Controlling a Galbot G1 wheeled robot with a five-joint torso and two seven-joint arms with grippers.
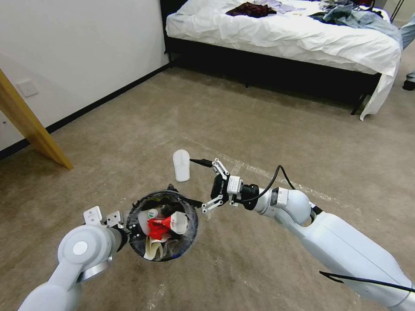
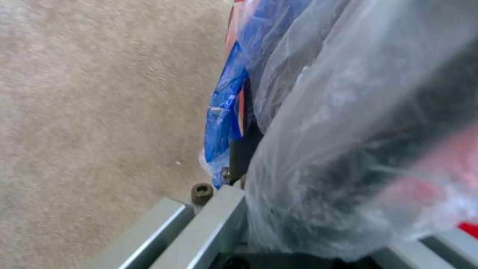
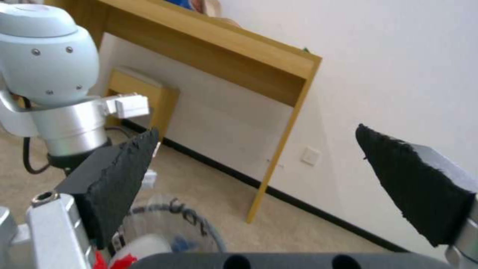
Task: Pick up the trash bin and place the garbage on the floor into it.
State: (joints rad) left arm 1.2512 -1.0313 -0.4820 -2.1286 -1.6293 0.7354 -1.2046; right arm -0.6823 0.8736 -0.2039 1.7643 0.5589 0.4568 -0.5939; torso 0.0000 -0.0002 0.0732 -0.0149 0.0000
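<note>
The trash bin (image 1: 163, 224), lined with a clear bag, hangs just above the floor (image 1: 259, 125), and my left gripper (image 1: 129, 226) is shut on its near-left rim. Inside lie red wrappers (image 1: 159, 226) and crumpled white paper (image 1: 180, 221). In the left wrist view the bag (image 2: 348, 130) and its blue edge (image 2: 224, 112) press against the gripper's fingers (image 2: 219, 220). My right gripper (image 1: 196, 182) stands open and holds nothing, right of the bin's rim. One white slipper (image 1: 181, 165) lies on the carpet just beyond its upper fingertip. The right wrist view shows the black pads (image 3: 124, 175) spread wide over the bin (image 3: 169, 220).
A bed (image 1: 281, 30) with clothes on it stands at the back right. A slanted wooden desk leg (image 1: 30, 125) and white wall close off the left; the desk (image 3: 209, 48) shows behind the left arm. Whitish tape lines (image 1: 255, 170) cross the open carpet.
</note>
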